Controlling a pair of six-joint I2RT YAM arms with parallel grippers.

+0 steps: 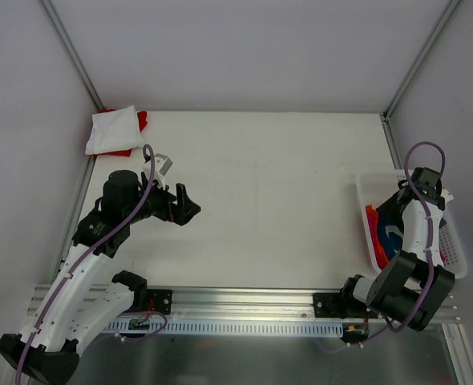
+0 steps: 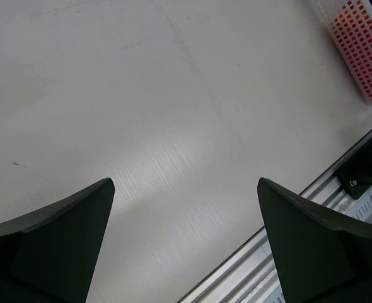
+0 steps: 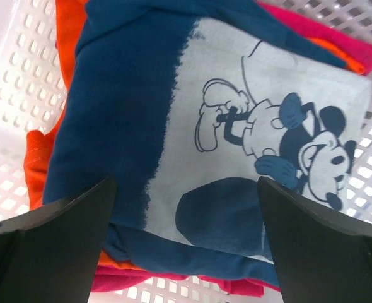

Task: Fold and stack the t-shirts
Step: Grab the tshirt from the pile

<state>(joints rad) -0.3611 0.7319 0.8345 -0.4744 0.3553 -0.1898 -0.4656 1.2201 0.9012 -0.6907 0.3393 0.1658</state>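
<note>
White lattice basket (image 3: 22, 82) hems the navy tee (image 3: 123, 113) below the right gripper (image 3: 186, 183).

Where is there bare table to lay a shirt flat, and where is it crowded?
The wide middle of the table is bare, bordered by the open left gripper, the white shirt on a red shirt far-left, and the basket right. The basket is crowded: the navy shirt and others fill it, under the right gripper.
</note>
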